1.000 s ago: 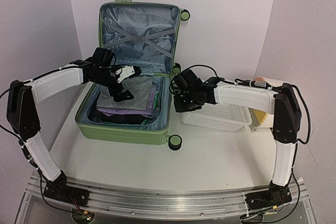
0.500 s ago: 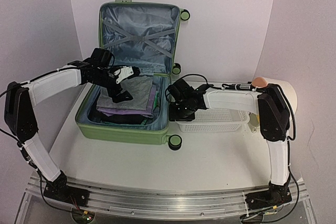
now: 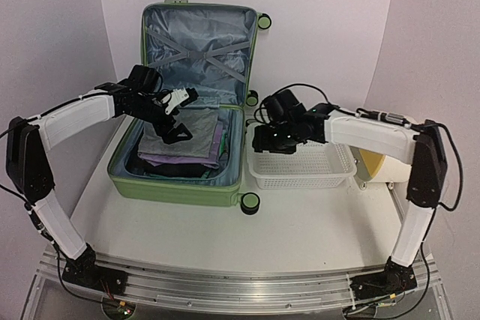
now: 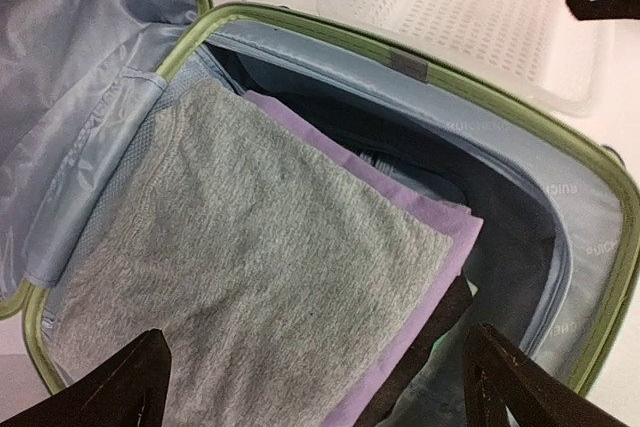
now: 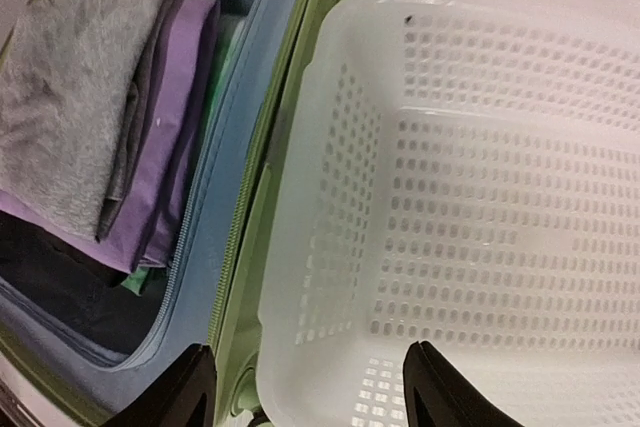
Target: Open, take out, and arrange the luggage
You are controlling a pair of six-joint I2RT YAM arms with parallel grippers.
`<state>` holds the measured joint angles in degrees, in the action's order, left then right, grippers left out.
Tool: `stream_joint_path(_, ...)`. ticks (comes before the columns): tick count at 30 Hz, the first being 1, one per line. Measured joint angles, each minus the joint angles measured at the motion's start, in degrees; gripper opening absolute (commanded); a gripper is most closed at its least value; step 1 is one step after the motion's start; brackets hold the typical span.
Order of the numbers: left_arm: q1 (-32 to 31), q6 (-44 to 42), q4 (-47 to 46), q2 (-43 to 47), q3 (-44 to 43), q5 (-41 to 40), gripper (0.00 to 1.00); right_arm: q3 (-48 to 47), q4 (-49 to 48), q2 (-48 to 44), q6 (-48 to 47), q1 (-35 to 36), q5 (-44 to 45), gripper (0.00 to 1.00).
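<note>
The right arm (image 3: 367,133) hides most of the cream cylinder (image 3: 388,171); the luggage (image 4: 585,237) is cut off in both wrist views.

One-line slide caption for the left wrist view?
Open left gripper above folded grey garment stacked on purple garment inside the open luggage; white basket beyond.

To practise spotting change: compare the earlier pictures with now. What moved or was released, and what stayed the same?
The right end effector slid the white basket slightly toward the luggage, squaring it alongside, then opened and let go. The left end effector stays open above the folded clothes; the luggage has not moved.
</note>
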<state>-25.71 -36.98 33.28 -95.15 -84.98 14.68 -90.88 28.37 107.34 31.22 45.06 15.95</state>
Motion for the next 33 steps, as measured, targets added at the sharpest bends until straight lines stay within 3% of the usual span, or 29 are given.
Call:
stream_joint_path(5,1.2,10.3,3.56,0.0,-3.25,1.66,0.95,7.9,-1.0,-9.75,0.39,-6.29,-2.69,0.68)
stream_joint_path(11,3.56,18.33,5.51,-0.02,-3.92,2.12,0.95,13.66,-0.19,-10.17,-0.09,-9.69,-4.92,0.68)
stream_joint_path(19,3.68,21.48,6.62,-0.01,-3.05,1.75,0.95,15.88,0.03,-4.05,-0.86,-8.9,-8.61,0.63)
stream_joint_path(33,4.3,22.05,6.75,-0.02,-3.05,1.22,0.95,14.45,3.3,-3.57,-1.34,-8.96,-10.79,0.6)
